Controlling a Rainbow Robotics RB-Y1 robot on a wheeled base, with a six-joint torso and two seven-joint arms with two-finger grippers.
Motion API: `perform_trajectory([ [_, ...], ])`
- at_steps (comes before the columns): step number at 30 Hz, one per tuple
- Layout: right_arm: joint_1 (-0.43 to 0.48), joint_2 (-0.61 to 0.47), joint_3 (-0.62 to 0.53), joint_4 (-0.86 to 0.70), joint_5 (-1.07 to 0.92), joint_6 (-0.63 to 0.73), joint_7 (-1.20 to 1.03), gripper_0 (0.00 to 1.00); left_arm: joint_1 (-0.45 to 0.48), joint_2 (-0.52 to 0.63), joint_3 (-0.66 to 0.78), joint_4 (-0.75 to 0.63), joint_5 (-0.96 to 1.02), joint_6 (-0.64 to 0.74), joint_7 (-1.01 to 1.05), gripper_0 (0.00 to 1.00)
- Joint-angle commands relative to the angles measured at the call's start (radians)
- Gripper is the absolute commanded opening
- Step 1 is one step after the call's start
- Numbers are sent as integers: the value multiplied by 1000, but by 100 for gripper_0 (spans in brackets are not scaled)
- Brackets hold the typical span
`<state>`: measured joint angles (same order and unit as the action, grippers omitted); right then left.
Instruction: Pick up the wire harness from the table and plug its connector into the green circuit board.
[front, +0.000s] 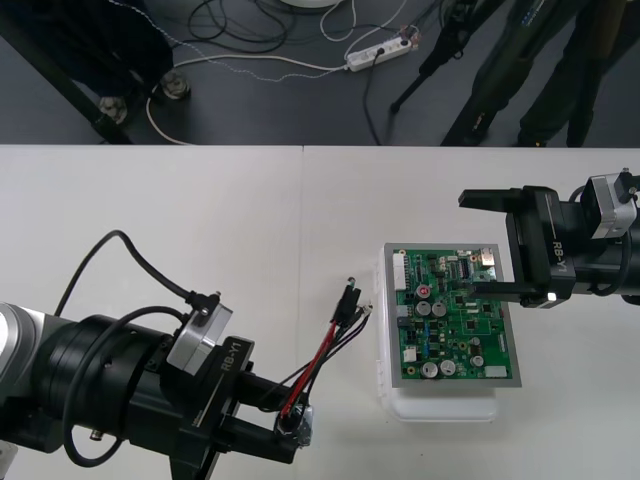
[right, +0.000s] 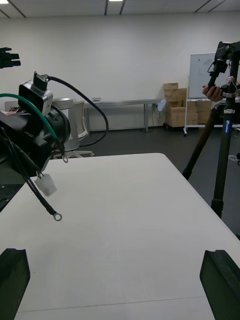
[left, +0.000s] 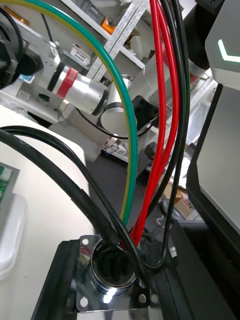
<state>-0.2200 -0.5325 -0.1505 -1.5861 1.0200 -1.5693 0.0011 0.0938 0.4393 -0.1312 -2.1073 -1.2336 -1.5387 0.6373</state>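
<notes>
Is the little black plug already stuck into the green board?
No, the plug is beside the green board, apart from it, with the socket end in the left gripper.

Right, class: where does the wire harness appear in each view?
Front view: wire harness runs from the left gripper towards the green circuit board.
Right wrist view: its free end hangs beside the left gripper.
Left wrist view: its socket sits between the fingers.
Shared landmark: the left gripper.

There is one green board (front: 455, 315), one bunch of wires (front: 318, 357) with one black plug (front: 346, 299), and one table (front: 200, 220).
</notes>
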Motion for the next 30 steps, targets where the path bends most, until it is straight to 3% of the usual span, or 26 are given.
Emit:
perform_trajectory([
  [1, -24, -29, 12, -17, -6, -1, -33, 100, 14, -17, -67, -43, 19, 25, 170, 0],
  [30, -25, -29, 11, -6, -9, -1, -55, 100, -239, -19, -217, -20, -6, 66, 614, 0],
])
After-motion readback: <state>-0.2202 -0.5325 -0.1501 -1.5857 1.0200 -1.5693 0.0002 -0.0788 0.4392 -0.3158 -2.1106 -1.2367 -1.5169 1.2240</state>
